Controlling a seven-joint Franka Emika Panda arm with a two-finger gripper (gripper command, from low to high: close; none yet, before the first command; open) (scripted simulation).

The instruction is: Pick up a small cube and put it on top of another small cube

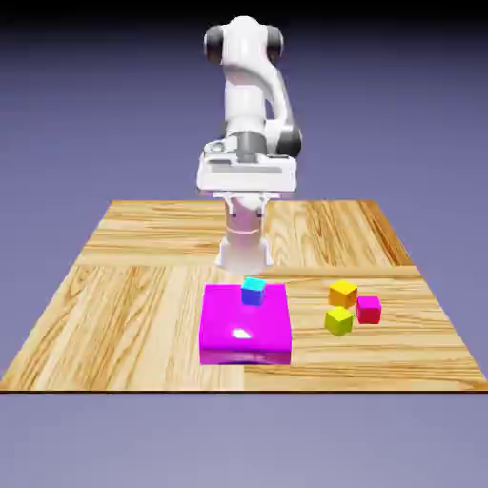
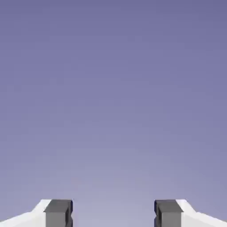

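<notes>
Gripper spread and empty; lime cube on the desk, well apart from it.

Gripper fingertips stand wide apart, only blue-violet backdrop between them. In the exterior view the hand is raised above the far side of the magenta block. A small blue cube sits on that block's far edge. The lime cube lies on the desk to the exterior view's right of the block, just beside the orange cube and pink-red cube.

Even, soft rendered light, bright glare spot on the magenta block, faint shadows on the wooden table, slightly blurry frames, backdrop grading dark to pale violet
</notes>
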